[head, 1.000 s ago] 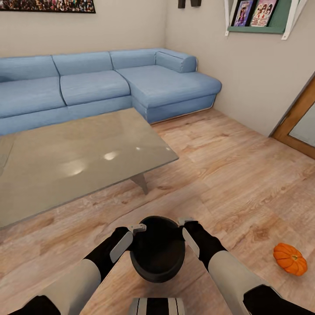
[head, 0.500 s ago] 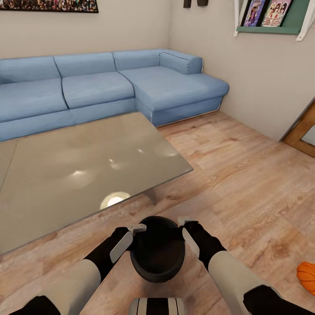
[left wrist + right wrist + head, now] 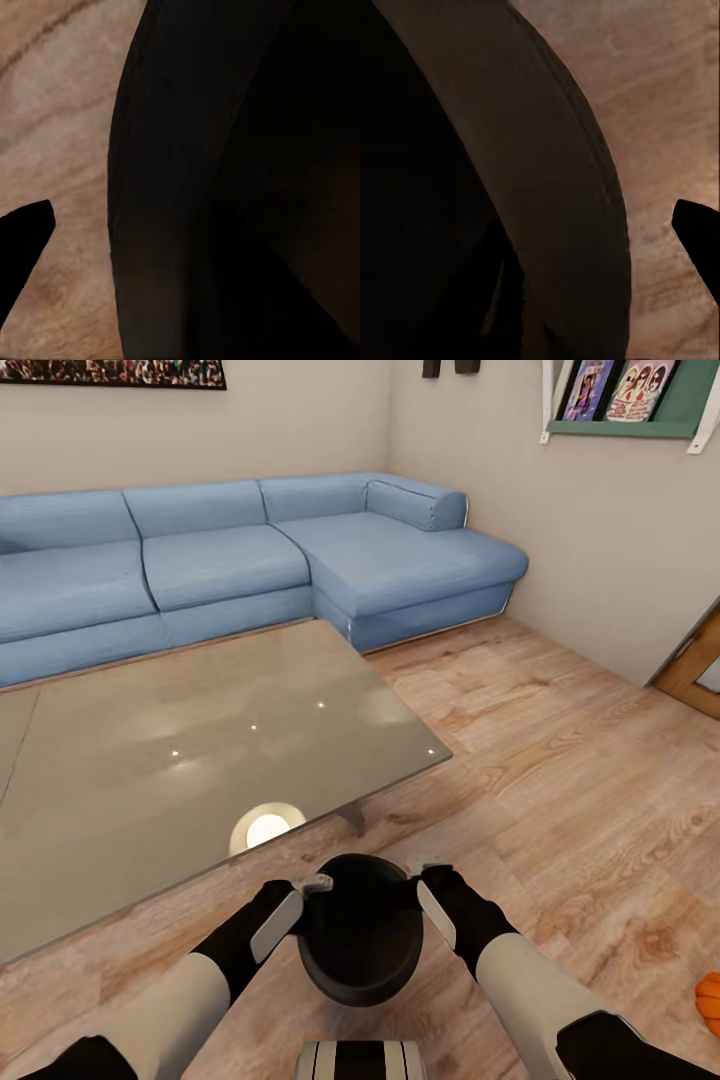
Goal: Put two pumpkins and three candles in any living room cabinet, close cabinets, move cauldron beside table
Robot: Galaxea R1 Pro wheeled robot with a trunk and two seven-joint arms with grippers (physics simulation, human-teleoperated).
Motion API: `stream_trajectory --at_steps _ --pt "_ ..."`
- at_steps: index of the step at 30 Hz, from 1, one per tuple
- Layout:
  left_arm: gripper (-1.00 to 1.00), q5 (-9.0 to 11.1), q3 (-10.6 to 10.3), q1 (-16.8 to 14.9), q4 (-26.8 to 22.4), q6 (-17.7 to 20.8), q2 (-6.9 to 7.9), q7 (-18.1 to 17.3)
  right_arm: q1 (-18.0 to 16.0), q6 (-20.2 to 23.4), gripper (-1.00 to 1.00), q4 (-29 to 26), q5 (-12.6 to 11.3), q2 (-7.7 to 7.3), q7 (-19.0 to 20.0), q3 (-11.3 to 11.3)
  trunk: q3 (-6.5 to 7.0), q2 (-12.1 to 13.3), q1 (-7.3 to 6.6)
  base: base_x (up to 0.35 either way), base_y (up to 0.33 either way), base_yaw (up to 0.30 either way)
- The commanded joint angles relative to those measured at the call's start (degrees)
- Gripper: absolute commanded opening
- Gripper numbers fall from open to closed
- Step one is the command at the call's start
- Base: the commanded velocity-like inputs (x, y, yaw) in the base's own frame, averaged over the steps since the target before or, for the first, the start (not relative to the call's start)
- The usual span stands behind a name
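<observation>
Grey table [image 3: 150,760] ahead, wrist-close cauldron [image 3: 240,180] wall

A long blue corner sofa [image 3: 250,560] runs along the far beige wall [image 3: 300,420] and turns down the side wall, its chaise end reaching toward the light wood-plank floor [image 3: 560,760]. A dark framed picture [image 3: 110,372] hangs above the sofa. High on the side wall, a green shelf [image 3: 630,415] on white brackets holds colourful books. A wooden door frame [image 3: 695,670] stands beyond it.
</observation>
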Motion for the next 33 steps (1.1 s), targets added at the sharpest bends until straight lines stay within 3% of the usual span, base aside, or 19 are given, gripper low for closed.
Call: stream_trajectory --at_steps 1,19,33 --pt "1.0 -0.1 -0.3 0.0 0.0 0.3 0.08 0.6 0.0 0.3 1.0 -0.1 -0.3 -0.05 -0.6 0.4 -0.04 0.0 -0.01 0.002 0.001 0.0" --pt "1.0 -0.1 -0.2 0.0 -0.3 0.3 0.08 0.7 0.0 0.3 1.0 -0.2 -0.3 -0.11 -0.5 0.4 -0.04 0.0 -0.01 0.0 0.0 0.0" --pt "1.0 -0.1 -0.1 1.1 -3.4 0.3 0.24 1.2 0.4 0.7 1.0 -4.3 -0.4 -0.48 -0.4 0.2 -0.04 0.0 -0.01 0.0 0.0 0.0"
